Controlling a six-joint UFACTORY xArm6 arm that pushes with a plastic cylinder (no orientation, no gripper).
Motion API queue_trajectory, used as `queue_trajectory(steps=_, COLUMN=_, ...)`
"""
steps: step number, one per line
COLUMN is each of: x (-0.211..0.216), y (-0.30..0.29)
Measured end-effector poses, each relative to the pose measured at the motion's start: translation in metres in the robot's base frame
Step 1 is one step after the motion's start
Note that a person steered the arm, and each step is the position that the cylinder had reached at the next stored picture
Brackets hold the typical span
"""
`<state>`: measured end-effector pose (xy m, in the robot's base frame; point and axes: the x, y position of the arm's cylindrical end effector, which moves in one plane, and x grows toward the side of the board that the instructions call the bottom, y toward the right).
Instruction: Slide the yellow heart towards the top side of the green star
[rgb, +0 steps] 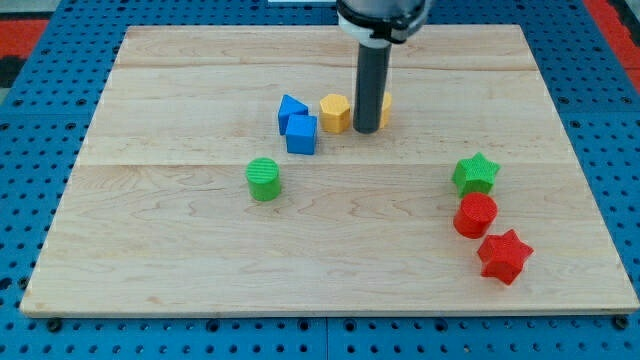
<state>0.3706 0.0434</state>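
In the camera view, my tip (367, 130) sat on the board just right of the yellow hexagon (335, 113), empty, hiding most of the yellow heart (386, 104) behind my rod. The green star (475, 173) lay well apart toward the view's lower right, touching the red cylinder (475, 215) below it.

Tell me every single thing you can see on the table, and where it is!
wooden board: 1, pale wood, fills most of the view
blue blocks: 2, blue, touching, above centre
yellow hexagon block: 1, yellow-orange, right of the blue ones
yellow heart: 1, yellow, mostly hidden behind the rod
green cylinder: 1, green, left of centre
green star: 1, green, view's right
red cylinder: 1, red, just below the green star
red star: 1, red, lower right
my tip: 1, dark rod, in front of the yellow heart
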Motion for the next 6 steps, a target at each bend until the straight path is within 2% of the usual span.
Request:
queue_trajectory(steps=1, x=-0.039, y=-0.004)
queue_trajectory(steps=2, x=-0.044, y=0.011)
queue_trajectory(steps=3, x=-0.014, y=0.031)
queue_trajectory(steps=5, x=-0.003, y=0.024)
queue_trajectory(steps=6, x=0.01, y=0.066)
